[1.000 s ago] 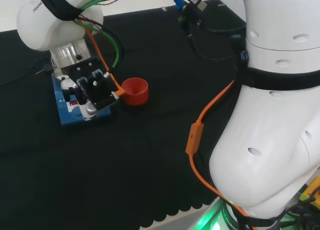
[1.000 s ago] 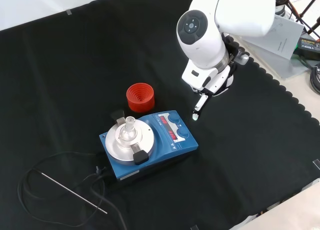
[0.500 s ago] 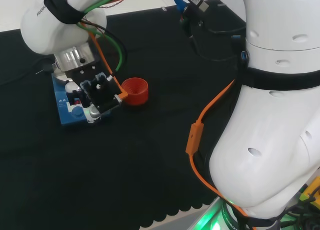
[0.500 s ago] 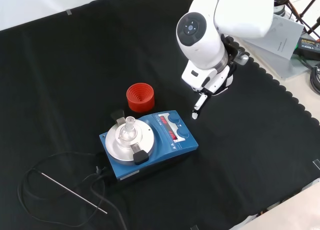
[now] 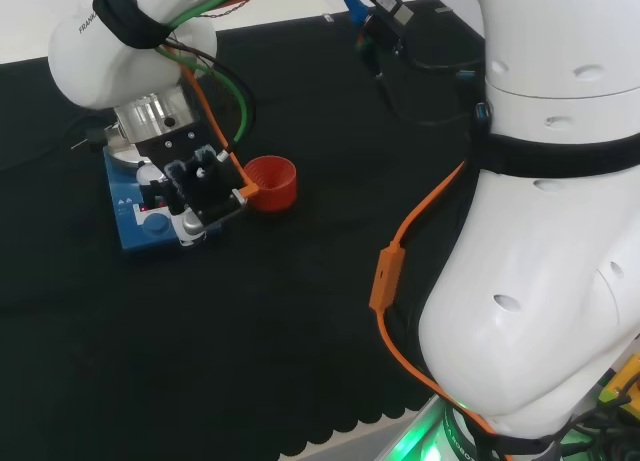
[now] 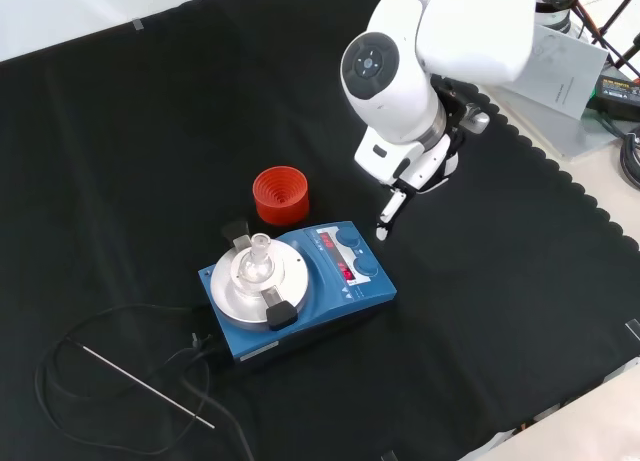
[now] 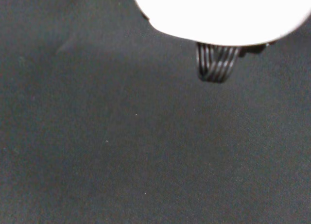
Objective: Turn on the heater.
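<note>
A: Where do we find the heater (image 6: 300,286)?
B: In the front view we see it low and left of centre on the black cloth (image 6: 480,311), a blue box with a round metal plate on top and a panel of red displays and blue knobs on its right end. In the head view it sits at the left, partly behind the hand.

A: Anything on its plate?
B: We see a small clear glass piece (image 6: 259,253) standing on the middle of the plate, and two black clips at the plate's rim.

A: And the hand (image 6: 415,166)?
B: In the front view we see it just beyond the heater's panel end, below the arm's big white link, one straight finger (image 6: 387,213) pointing down toward the knobs; its tip looks just short of them, apart from the panel. In the head view the hand (image 5: 195,186) hangs over the heater's near right corner. The hand is nearly closed. It holds nothing that we can see.

A: What else is around?
B: A red ribbed ring (image 6: 280,195) stands just beyond the heater in the front view. A black cable (image 6: 120,336) loops off to the left, with a thin metal rod (image 6: 150,386) lying near it.
</note>
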You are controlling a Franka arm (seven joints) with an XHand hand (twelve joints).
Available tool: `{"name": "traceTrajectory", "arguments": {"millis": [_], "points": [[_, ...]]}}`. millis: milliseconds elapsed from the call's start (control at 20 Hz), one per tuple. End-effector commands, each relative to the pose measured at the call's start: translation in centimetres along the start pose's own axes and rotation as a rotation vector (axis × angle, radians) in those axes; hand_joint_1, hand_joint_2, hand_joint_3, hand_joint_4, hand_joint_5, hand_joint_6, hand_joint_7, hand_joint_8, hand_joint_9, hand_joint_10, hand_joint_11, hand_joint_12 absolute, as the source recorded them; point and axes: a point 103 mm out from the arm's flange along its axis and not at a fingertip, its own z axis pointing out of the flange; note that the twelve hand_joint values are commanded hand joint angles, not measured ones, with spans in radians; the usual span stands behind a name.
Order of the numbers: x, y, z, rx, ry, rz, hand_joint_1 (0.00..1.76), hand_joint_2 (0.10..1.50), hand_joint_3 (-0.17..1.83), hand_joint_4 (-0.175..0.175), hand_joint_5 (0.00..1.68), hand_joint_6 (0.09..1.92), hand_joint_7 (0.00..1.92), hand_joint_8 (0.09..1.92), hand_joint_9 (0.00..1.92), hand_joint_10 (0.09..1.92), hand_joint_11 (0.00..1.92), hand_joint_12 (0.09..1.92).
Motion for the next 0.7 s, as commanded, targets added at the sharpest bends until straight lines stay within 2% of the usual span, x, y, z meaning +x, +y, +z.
{"name": "traceTrajectory", "arguments": {"millis": [50,700], "points": [[-0.1,0.4,0.1,0.009,-0.004,0.002,1.55,0.42,1.35,-0.071,0.2,0.52,1.56,1.8,1.66,1.61,1.42,1.37],[-0.3,2.4,0.8,0.062,-0.022,0.01,1.56,0.42,1.36,-0.075,0.19,0.51,1.56,1.83,1.67,1.64,1.43,1.38]]}}
